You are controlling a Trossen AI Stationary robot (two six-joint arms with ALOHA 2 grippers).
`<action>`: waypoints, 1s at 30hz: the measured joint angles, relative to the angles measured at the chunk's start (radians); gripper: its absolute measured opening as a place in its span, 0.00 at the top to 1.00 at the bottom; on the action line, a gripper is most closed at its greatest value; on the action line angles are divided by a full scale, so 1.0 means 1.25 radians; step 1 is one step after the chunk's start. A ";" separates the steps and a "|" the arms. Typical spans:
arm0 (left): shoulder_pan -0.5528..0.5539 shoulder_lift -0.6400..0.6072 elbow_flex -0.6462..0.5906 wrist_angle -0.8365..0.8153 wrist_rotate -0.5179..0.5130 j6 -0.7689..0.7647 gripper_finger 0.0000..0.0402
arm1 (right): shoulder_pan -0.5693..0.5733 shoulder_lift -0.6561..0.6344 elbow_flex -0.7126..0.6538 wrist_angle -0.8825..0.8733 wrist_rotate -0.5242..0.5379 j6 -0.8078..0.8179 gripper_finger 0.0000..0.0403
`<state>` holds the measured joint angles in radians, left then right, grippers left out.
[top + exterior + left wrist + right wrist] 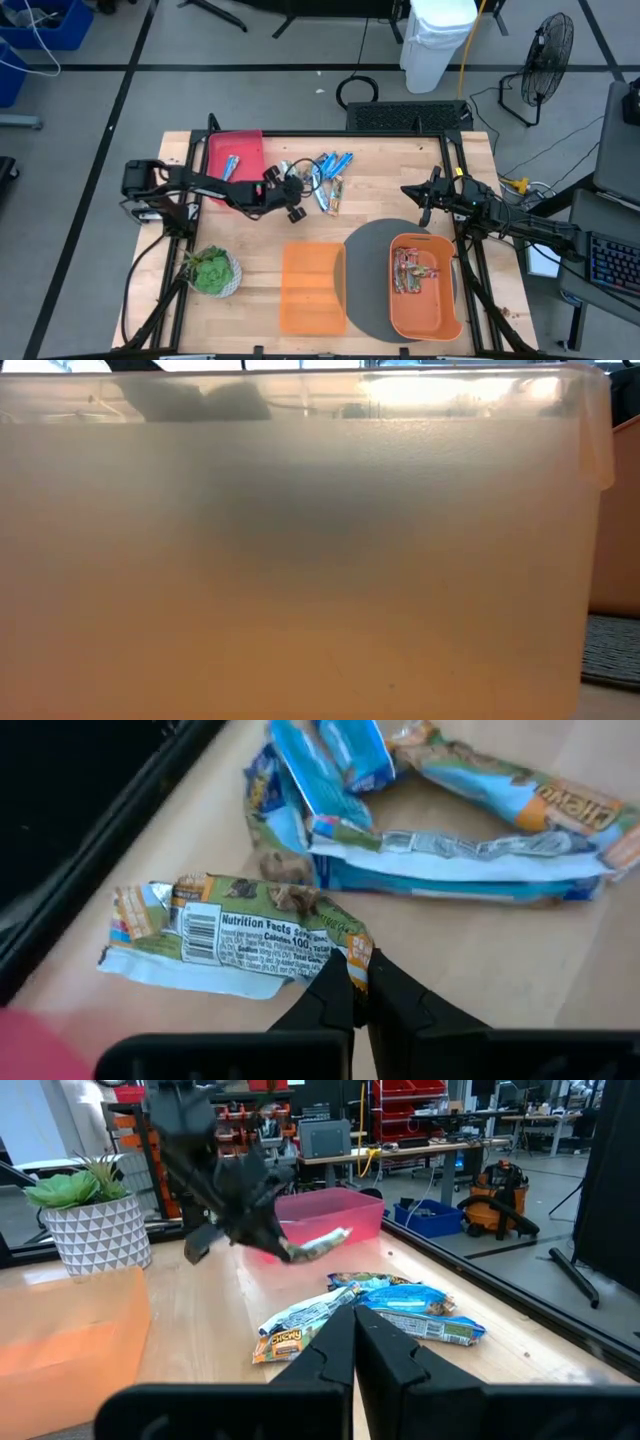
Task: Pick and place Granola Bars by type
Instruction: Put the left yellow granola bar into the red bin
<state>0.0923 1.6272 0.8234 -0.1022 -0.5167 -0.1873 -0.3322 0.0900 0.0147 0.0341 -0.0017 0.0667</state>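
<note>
Left wrist view: the left gripper [360, 982] is pinching the end of one green-labelled granola bar [235, 932], probably lifting it for sorting, beside the pile of roughly four blue bars [440, 860]. The red bin [235, 155] is holding one blue bar. The right gripper [355, 1342] is waiting clenched and empty, close to the orange bin [425, 290]

orange bin [300, 560] blocking low view

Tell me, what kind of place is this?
Probably a workshop or robotics lab: shelves with red bins, a shop vacuum and workbenches stand behind the wooden table, with a floor fan nearby.
</note>
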 joint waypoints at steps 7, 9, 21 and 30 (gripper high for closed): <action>-0.015 -0.154 -0.001 0.000 -0.001 0.062 0.97 | 0.000 0.006 0.000 0.001 0.001 0.000 1.00; -0.015 -0.208 -0.001 -0.001 0.024 0.091 0.97 | 0.000 0.009 0.000 0.001 0.001 0.000 1.00; -0.035 -0.462 -0.002 -0.003 0.156 0.276 0.97 | 0.000 0.011 0.000 0.001 0.000 0.000 1.00; -0.033 -0.588 -0.035 -0.048 0.147 0.269 0.97 | 0.000 0.011 0.000 0.001 0.000 0.000 1.00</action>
<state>0.0505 0.8918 0.7800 -0.1626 -0.3328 0.1484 -0.3325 0.1036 0.0151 0.0349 -0.0013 0.0669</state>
